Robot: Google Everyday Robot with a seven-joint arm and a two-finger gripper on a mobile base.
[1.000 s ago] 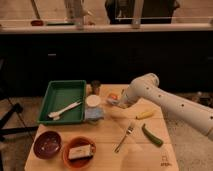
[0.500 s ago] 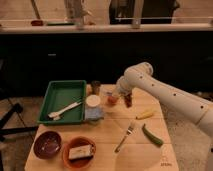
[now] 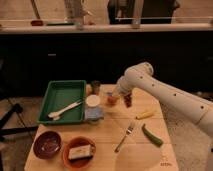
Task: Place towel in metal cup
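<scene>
- Camera view: the towel, a small blue-grey cloth, lies crumpled on the wooden table. It is just beside the right front corner of the green tray.
- The metal cup stands upright near the back edge of the table, beside the back right corner of the tray. It is apart from the towel, and what is inside it I cannot tell.
- Between the cup and the towel sits a white round object, touching or nearly touching the towel.
- The gripper hangs low over the back of the table, to the right of the cup and the towel, at the end of the white arm. It is close to a small orange object. Whether the gripper is open or closed I cannot tell, and it is not on the towel.
- The green tray holds one white utensil, lying diagonally.
- At the front left stands a dark red bowl; its content is not clear.
- Next to it is an orange bowl with a pale block inside.
- A fork, a green vegetable and a yellow piece lie on the right half of the table.
- A small mark at the front right corner of the table is too small to read.
</scene>
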